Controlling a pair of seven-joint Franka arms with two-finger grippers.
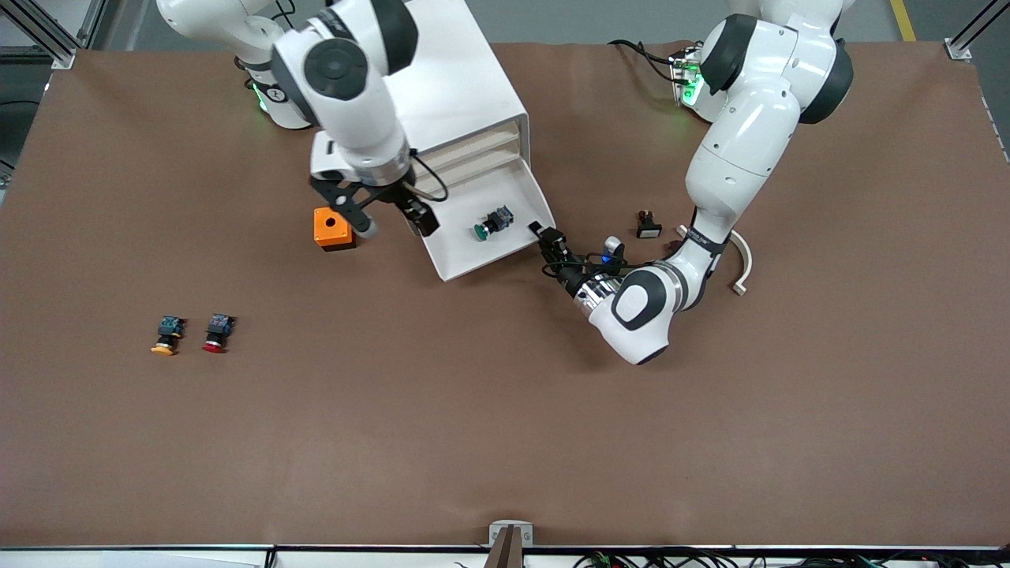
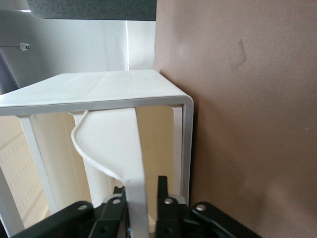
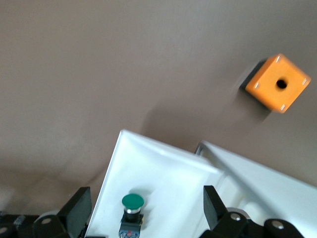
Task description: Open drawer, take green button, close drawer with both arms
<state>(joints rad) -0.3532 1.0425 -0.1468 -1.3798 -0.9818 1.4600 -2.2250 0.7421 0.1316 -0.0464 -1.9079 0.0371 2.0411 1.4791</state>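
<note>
Brown matting is covering the whole table (image 1: 505, 442), with the tall white cabinet (image 1: 465, 87) lying on it near the robots' bases. Its drawer (image 1: 505, 248) is standing pulled well out toward the front camera, tray floor exposed. The button (image 1: 493, 223), green cap and dark body, is lying on its side on that floor, roughly mid-tray.

The left gripper (image 1: 544, 237) is sitting low at the drawer's corner toward the left arm's end of the table; in its wrist view the fingers (image 2: 166, 198) are opening around the drawer's thin white wall, so it is letting go of the tray. The right gripper (image 1: 390, 213) is hanging over the drawer's edge toward the right arm's end, beside the orange box (image 1: 332, 229). Its two fingers (image 3: 74, 213) are standing wide apart with nothing between them, the green cap showing between them in the wrist view.

Step in hand, as I judge it: taking the button. Doing it well is meaning the right gripper is centring over the dark body rather than the rounded cap, turning so the pads meet the body's sides, and descending without clipping the drawer walls. The left should be letting go of the tray gently so it is not sliding.

Red-capped (image 1: 217, 331) and yellow-capped (image 1: 167, 335) buttons are lying close together, nearer the camera.
</note>
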